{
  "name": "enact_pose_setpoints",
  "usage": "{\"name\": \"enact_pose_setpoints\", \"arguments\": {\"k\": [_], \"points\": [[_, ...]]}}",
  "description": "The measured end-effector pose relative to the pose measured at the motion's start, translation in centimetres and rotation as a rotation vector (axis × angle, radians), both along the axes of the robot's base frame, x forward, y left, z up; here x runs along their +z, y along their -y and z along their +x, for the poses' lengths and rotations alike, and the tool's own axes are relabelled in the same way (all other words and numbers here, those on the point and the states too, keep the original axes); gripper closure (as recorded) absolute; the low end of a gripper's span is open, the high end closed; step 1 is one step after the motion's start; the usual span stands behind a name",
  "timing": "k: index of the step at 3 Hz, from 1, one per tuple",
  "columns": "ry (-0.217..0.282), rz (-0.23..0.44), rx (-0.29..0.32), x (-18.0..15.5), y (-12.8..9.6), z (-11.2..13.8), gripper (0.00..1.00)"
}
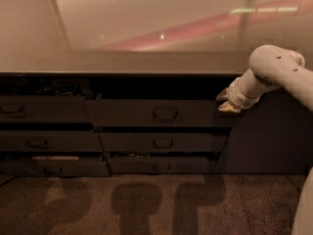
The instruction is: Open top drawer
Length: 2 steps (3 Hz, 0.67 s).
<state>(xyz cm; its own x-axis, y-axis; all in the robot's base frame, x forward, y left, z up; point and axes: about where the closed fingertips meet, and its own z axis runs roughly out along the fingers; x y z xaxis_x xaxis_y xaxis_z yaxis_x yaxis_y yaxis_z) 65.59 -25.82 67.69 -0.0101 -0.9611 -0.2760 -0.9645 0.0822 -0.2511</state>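
Observation:
The top drawer (122,113) is the wide dark front in the middle column, just under the counter. A small loop handle (165,114) sits at its centre. A dark gap shows above the front, and it stands out a little from the cabinet. My gripper (226,102) is at the right end of this drawer front, up against its top right corner and well to the right of the handle. My white arm (274,70) reaches in from the right.
Two narrower drawers (163,143) with similar handles lie below the top one. Another column of drawers (44,110) stands at the left, with cluttered contents showing above its top front. A pale counter (146,58) runs above. A dark cabinet side (269,136) is at the right, and carpet floor (146,204) is below.

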Motion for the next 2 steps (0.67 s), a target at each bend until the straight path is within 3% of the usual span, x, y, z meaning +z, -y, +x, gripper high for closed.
{"name": "enact_pose_setpoints", "arguments": {"k": [2], "points": [[0.0, 0.0, 0.0, 1.3, 0.02, 0.03, 1.0]]}}
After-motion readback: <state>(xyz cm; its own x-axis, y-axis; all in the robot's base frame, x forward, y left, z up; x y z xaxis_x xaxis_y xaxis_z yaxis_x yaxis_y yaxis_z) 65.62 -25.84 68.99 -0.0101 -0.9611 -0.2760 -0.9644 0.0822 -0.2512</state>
